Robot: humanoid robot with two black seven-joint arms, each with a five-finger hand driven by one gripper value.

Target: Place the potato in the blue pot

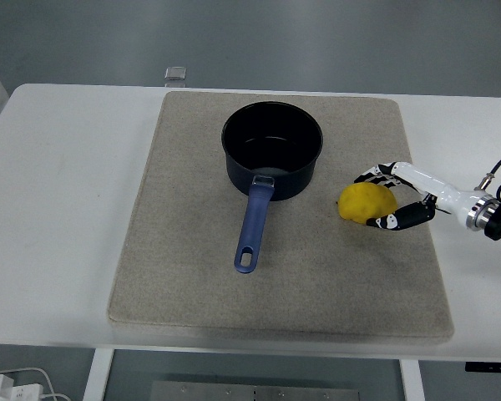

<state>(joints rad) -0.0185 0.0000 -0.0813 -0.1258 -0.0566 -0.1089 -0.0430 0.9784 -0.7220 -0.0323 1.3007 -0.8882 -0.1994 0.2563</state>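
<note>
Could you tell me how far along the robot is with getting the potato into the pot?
Nothing is finished yet: the blue pot stands empty on the mat. In hand: the right hand has its fingers curled around the yellow potato, which lies on the mat right of the pot. Left to do: lift it, carry it over the rim and release it.

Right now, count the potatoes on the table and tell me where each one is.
1. The potato lies on the mat, right of the pot, with the right hand closing around it. The pot looks empty.
</note>
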